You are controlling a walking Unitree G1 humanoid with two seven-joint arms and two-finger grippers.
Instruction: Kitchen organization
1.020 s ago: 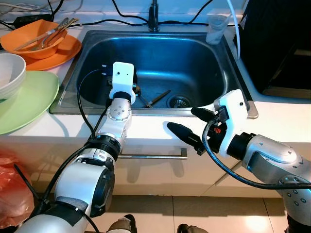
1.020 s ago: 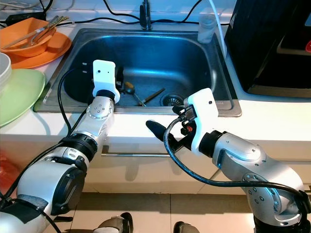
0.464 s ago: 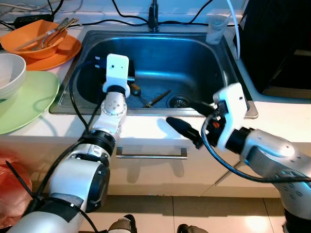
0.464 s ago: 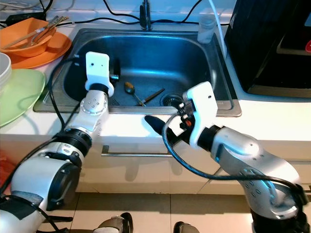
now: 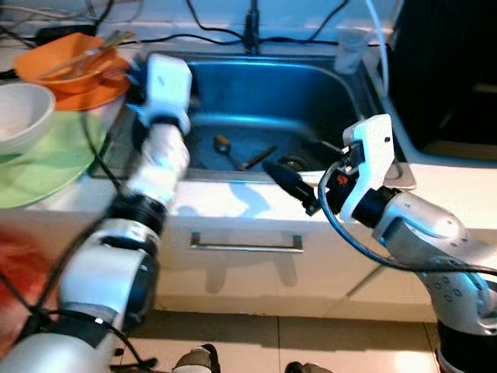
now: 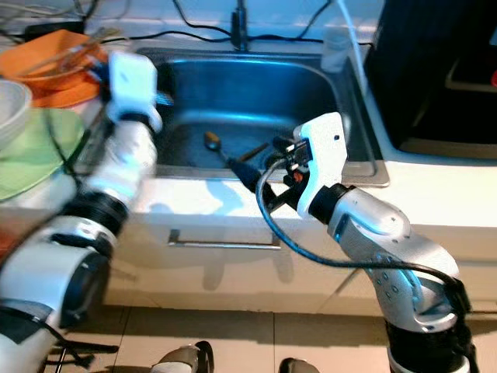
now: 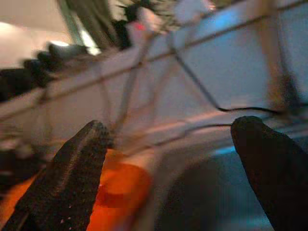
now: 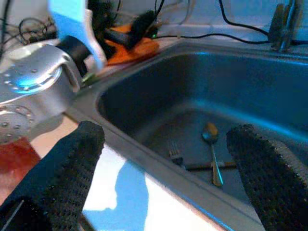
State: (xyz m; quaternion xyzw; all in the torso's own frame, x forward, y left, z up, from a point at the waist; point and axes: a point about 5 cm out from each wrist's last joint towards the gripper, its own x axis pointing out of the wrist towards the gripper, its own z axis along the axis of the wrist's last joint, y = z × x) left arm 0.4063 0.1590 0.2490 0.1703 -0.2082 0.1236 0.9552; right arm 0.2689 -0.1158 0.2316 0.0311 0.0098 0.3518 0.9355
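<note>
Since the spoon point(image 8: 212, 150) lies in the sink point(image 5: 326, 85) just beyond our spread right gripper point(image 8: 163, 159), handle seemingly toward us, that arm is nearer than the spread left gripper point(image 7: 168, 159).

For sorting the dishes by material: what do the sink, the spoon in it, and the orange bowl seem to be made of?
The sink looks like brushed stainless steel: grey, with soft bluish reflections. The spoon seems metal too, shiny, though its bowl looks brownish. The orange bowl appears plastic or melamine, evenly coloured and matte; the blur leaves this uncertain.

Black cables point(image 5: 210, 35) trail past a drawer handle point(image 5: 245, 247).
</note>
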